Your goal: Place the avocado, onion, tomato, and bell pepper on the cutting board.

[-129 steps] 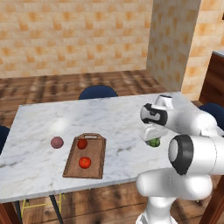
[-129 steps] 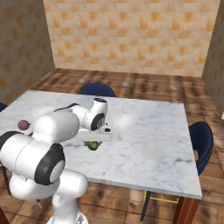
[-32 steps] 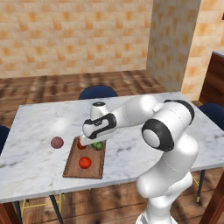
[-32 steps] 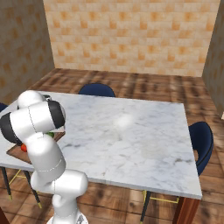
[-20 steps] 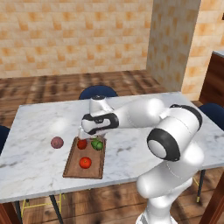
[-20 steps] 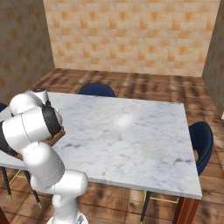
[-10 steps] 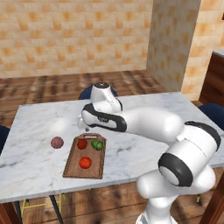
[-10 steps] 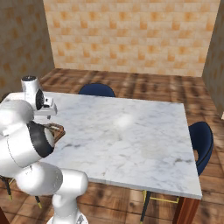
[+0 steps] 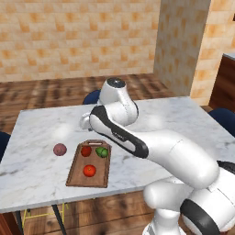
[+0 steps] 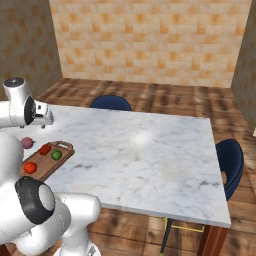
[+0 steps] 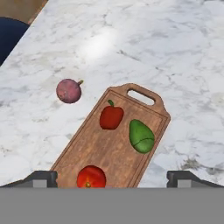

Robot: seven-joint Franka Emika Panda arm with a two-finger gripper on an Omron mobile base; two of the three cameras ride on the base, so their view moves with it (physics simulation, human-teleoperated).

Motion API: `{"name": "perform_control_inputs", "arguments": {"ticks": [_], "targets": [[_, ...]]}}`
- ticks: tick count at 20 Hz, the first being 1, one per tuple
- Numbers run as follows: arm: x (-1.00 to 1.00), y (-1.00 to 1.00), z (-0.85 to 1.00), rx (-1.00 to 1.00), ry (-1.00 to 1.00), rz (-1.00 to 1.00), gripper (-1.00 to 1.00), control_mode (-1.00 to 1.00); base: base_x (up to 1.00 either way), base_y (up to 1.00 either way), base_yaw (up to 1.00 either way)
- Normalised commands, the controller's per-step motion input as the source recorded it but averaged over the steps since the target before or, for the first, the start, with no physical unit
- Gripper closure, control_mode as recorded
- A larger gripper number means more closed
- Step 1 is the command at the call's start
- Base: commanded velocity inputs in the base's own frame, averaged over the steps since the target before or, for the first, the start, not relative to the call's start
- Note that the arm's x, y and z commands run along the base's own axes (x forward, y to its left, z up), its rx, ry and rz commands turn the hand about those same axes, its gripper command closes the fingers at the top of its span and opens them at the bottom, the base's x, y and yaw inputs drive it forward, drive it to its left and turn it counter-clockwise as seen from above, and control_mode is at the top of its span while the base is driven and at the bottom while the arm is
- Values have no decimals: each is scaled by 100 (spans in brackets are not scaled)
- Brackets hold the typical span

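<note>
My pincer [image 11: 112,177] hangs spread wide, empty, above the brown rimmed wooden cutting board [image 11: 87,151]. The dull purplish onion ball [image 11: 68,90] sits on marble ahead-left. It looks firm, round, probably roll-prone; I'd clamp its middle.

- Glossy white, rounded shell segments on the arm [image 9: 151,142], swelling toward a bulbous base.
- Dark grey to black discs and bands at the joints, one large round cap low on the body.
- Grey cap atop the upper link.
- Small boxy white hand.
- Two small dark square finger tips [image 11: 43,177].
</note>
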Motion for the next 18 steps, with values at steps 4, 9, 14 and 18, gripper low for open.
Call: {"name": "perform_control_inputs", "arguments": {"ticks": [4,9,14,18], "targets": [[-61,21,50,6,-11,0,-100,-100,0,0,0],[-74,7,23,0,-17,0,-100,-100,0,0,0],[-48,8,0,0,-11,0,-100,-100,0,0,0],[-3,19,11,6,-1,0,-100,-100,0,0,0]]}}
